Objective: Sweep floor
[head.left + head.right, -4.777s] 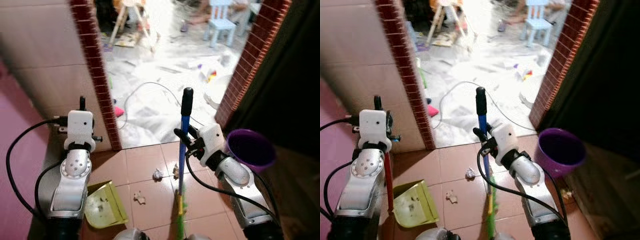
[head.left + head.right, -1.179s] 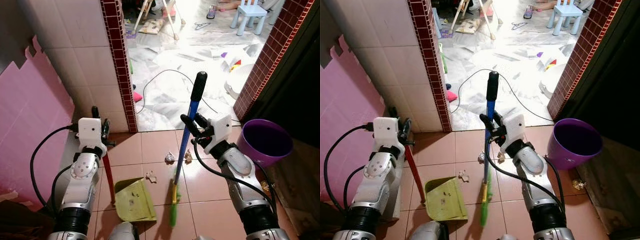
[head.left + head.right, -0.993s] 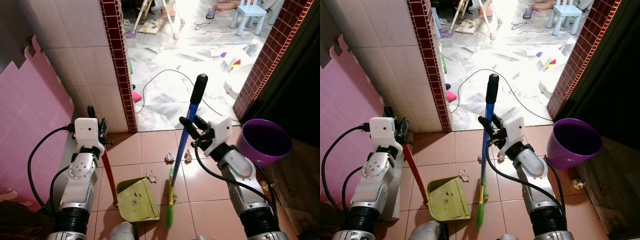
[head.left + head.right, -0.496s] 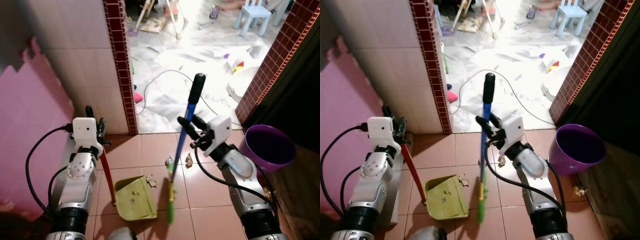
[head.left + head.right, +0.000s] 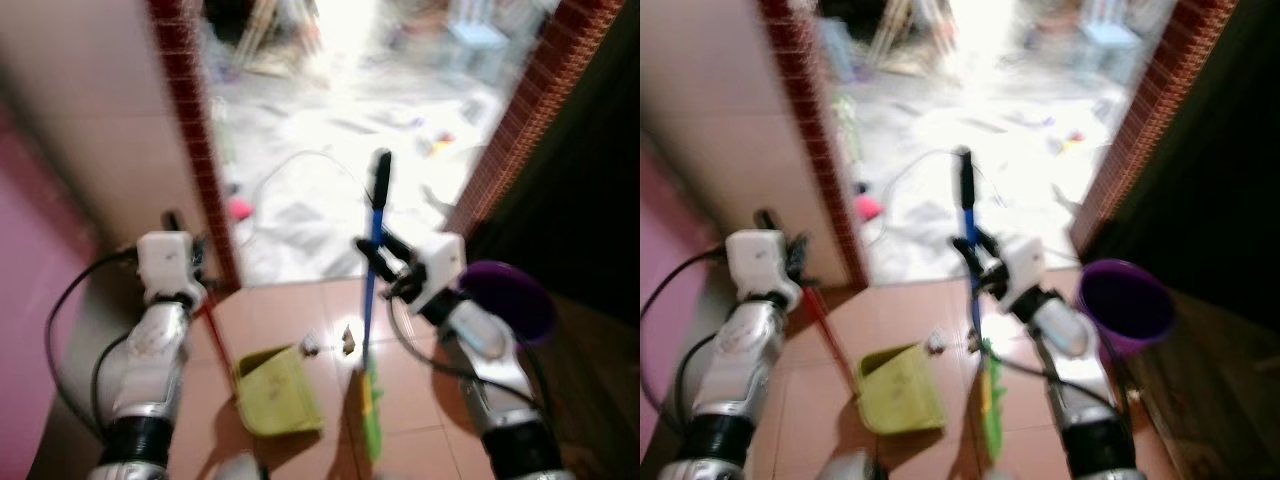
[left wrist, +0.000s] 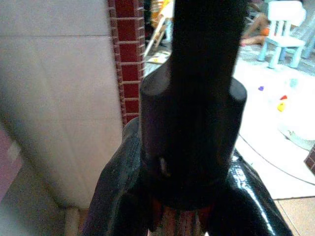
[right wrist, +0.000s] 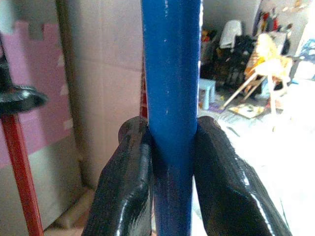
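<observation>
The head views are blurred. My right gripper (image 5: 380,262) is shut on the blue broom pole (image 5: 371,285), below its black grip (image 5: 380,178); in the right wrist view both fingers (image 7: 125,182) press the pole (image 7: 172,98). The green bristles (image 5: 370,415) hang just above the tiles. My left gripper (image 5: 187,240) is shut on the dustpan's handle, a red stick (image 5: 215,330) with a black top (image 6: 197,98). The yellow-green dustpan (image 5: 276,402) is held just above the floor left of the bristles. Two crumpled paper scraps (image 5: 311,345) (image 5: 350,340) lie just beyond the pan.
A purple bucket (image 5: 508,300) stands on the right by the dark doorway. Red brick door posts (image 5: 190,140) (image 5: 510,130) frame a bright, cluttered room with a cable (image 5: 290,175) on its floor. A pink mat (image 5: 30,300) leans on the left wall.
The whole picture has shifted and blurred, so the camera is moving. The broom pole stands more upright, with its bristles a little further right of the dustpan. Both grips are unchanged.
</observation>
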Controlling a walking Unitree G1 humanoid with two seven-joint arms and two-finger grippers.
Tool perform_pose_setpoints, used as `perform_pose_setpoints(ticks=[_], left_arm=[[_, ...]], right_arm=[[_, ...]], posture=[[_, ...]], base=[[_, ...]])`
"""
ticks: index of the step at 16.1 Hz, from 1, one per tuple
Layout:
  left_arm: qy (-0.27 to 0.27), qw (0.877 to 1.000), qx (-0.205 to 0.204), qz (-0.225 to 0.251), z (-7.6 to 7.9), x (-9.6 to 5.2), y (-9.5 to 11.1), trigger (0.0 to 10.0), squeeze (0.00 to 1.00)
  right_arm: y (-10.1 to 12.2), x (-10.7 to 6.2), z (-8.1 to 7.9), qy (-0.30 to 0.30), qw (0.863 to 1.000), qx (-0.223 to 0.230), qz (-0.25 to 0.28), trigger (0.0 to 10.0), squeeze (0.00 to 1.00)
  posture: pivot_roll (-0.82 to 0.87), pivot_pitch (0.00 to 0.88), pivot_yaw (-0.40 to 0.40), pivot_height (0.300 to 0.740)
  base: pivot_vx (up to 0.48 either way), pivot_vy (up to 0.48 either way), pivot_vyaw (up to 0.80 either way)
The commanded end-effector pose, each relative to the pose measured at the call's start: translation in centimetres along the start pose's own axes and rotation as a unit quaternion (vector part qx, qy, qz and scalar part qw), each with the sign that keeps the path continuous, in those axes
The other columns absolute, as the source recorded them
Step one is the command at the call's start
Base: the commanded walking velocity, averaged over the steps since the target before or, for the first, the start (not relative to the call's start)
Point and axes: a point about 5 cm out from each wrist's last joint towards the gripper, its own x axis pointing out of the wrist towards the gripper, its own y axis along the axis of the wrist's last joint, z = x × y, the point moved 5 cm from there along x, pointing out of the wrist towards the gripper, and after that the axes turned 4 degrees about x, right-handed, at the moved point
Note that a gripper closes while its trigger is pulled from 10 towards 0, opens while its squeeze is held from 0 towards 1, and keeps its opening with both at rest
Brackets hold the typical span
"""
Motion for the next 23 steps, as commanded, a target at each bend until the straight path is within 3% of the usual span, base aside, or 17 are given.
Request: perform_pose_setpoints(ticks=[1, 6, 9, 14, 18, 23], left_arm=[[-0.001, 0.999, 0.014, 0.033, 0.3, 0.3, 1.8, 10.0, 0.0], [0.003, 0.997, 0.037, 0.063, 0.0, 0.4, 3.5, 10.0, 0.0], [0.029, 0.994, 0.086, 0.063, -1.4, 0.7, 3.2, 10.0, 0.0], [0.063, 0.988, 0.114, 0.081, -2.2, 0.5, 4.1, 10.0, 0.0], [0.068, 0.983, 0.162, 0.062, -1.7, 1.0, 2.5, 10.0, 0.0], [0.076, 0.98, 0.179, 0.032, -1.3, 2.0, 0.6, 10.0, 0.0]], right_arm=[[1.1, -0.3, 0.6, -0.006, 1.0, -0.006, 0.018, 10.0, 0.0], [1.0, -0.5, 0.8, -0.005, 1.0, -0.013, 0.012, 10.0, 0.0], [1.0, -0.5, 0.5, -0.001, 1.0, -0.014, 0.012, 10.0, 0.0], [0.4, -1.3, 0.3, -0.002, 1.0, -0.014, 0.001, 10.0, 0.0], [1.4, -0.7, -0.3, -0.005, 1.0, 0.015, 0.02, 10.0, 0.0], [3.0, -0.1, -0.6, -0.006, 0.998, 0.045, 0.04, 10.0, 0.0]], posture=[[-0.11, 0.0, 0.027, 0.74], [-0.1, 0.0, 0.021, 0.74], [-0.1, 0.0, 0.02, 0.74], [-0.1, 0.0, 0.02, 0.74], [-0.12, 0.0, 0.028, 0.74], [-0.15, 0.035, 0.045, 0.74]], base=[[0.0, 0.0, 0.0], [0.0, 0.0, 0.0], [0.0, 0.0, 0.0], [0.0, 0.0, 0.0], [0.0, 0.0, 0.0], [0.0, 0.0, 0.0]])
